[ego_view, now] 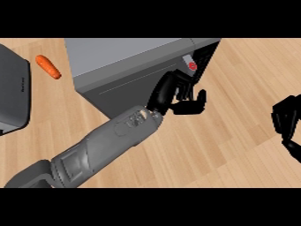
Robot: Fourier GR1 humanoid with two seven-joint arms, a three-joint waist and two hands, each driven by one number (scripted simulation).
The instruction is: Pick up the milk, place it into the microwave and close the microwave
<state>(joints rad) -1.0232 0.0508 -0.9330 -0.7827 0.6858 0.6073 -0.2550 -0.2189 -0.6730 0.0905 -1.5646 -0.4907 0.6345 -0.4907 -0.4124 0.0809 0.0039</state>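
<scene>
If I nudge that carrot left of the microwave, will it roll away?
Probably: the carrot looks rounded and elongated, so a sideways push would likely roll it. It lies flat on the counter, so tipping seems unlikely.

1. 1 view only, from the robot's head, facing steeply down onto the pale wooden counter top (244,154).
2. It sits close: the grey box-shaped microwave (126,57) fills the upper middle, and the grey left forearm (94,150) enters from the lower edge.
</scene>
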